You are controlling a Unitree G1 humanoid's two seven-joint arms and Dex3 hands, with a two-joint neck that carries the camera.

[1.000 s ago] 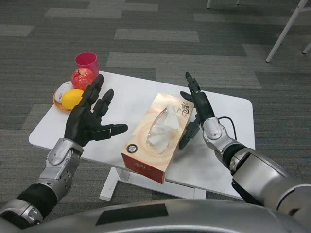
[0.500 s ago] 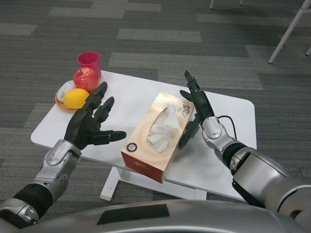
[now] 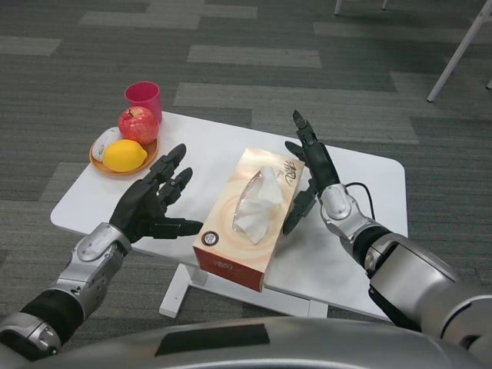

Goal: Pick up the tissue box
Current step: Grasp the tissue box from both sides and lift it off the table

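The tissue box (image 3: pixel 249 215) is long and peach-orange with a red front end, and white tissue pokes out of its top slot. It lies on the white table (image 3: pixel 207 150) near the front edge. My left hand (image 3: pixel 154 204) hovers just left of the box with fingers spread, its thumb pointing at the box's near corner. My right hand (image 3: pixel 310 171) stands flat along the box's right side, fingers straight, thumb close to the box wall. Neither hand holds anything.
At the table's far left corner an orange plate (image 3: pixel 98 160) carries a red apple (image 3: pixel 138 124), a yellow lemon (image 3: pixel 124 155) and a small white object. A pink cup (image 3: pixel 144 100) stands behind it. White chair legs (image 3: pixel 457 46) stand on the grey carpet at top right.
My left hand has dropped lower and moved right, closer to the box's left side. The right hand has stayed put beside the box. The view shifted slightly.
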